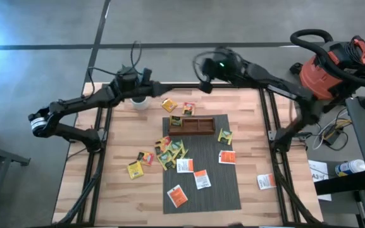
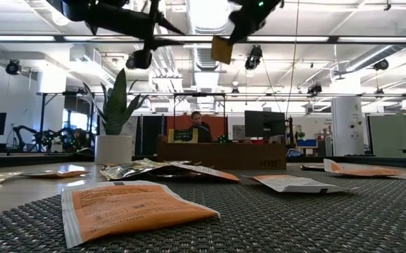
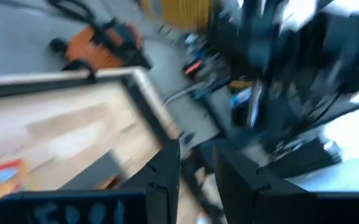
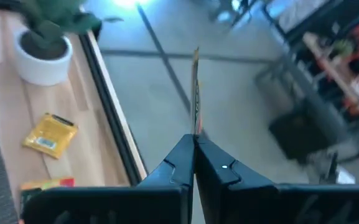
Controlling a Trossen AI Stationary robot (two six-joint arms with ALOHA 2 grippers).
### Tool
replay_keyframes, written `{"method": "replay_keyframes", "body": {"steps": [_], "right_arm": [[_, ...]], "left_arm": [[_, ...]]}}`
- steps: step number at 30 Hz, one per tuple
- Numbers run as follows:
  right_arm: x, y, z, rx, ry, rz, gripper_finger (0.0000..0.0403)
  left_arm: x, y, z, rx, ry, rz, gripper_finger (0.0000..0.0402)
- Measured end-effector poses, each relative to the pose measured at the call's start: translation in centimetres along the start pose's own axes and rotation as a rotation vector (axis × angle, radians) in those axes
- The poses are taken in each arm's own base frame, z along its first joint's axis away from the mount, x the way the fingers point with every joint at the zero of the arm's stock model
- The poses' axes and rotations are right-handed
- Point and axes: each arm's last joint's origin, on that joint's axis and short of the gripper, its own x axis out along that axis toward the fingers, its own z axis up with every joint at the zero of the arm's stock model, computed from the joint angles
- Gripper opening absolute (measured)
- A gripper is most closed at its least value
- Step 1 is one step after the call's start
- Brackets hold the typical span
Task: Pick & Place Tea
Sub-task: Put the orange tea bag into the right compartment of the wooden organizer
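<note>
in the low view a white and orange square tea sachet (image 2: pixel 129 208) lies nearest, at the lower left of the frame on the dark grey woven mat (image 2: pixel 315 225). more sachets lie behind it around the middle, before the long brown wooden tray (image 2: pixel 221 156). at the top centre the right gripper (image 2: pixel 225 41) hangs high, fingers closed on a yellow tea sachet (image 2: pixel 221 50).

in the high view the right gripper (image 1: pixel 204 85) sits at the upper centre, over the far edge of the wooden desk (image 1: pixel 122 199). the left gripper (image 1: pixel 145 74) is left of it, above the white pot (image 1: pixel 139 102). sachets lie scattered on and around the mat.

in the left wrist view, lower centre, the left fingers (image 3: pixel 167 171) stand apart with nothing between them.

in the right wrist view, at the centre, the right fingers (image 4: pixel 180 163) pinch the yellow sachet edge-on, upright.
</note>
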Motion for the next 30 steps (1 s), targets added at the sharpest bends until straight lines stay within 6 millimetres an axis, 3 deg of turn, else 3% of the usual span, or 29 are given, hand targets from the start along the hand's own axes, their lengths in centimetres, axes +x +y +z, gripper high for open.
{"method": "replay_keyframes", "body": {"steps": [4,8,12,17,23,26,30], "right_arm": [[-3.0,1.7,-1.6,0.017,-0.038,0.136,0.0008],[-4.7,1.9,-2.8,0.447,-0.041,0.378,0.0008],[-5.1,2.0,-4.5,0.767,0.046,0.377,0.0008],[-4.3,2.7,-6.4,1.118,0.067,0.363,0.0008],[-2.6,3.2,-7.0,1.465,-0.102,0.463,0.0008],[-1.7,3.3,-7.4,1.615,-0.153,0.497,0.0008],[-0.5,4.0,-7.7,1.743,-0.166,0.505,0.0008]], "left_arm": [[-0.1,-0.2,0.6,-0.024,-0.036,-0.036,0.009],[-0.1,0.1,0.5,0.005,-0.028,-0.02,0.009],[0.1,-0.5,-0.2,0.211,-0.005,-0.04,0.009],[0.9,-2.9,-3.8,0.686,0.01,-0.025,0.009],[1.5,-5.5,-10.1,1.408,-0.036,0.463,0.009],[1.9,-6.0,-11.4,1.525,-0.06,0.596,0.009],[2.8,-6.0,-11.5,1.477,-0.13,0.589,0.009]]}}
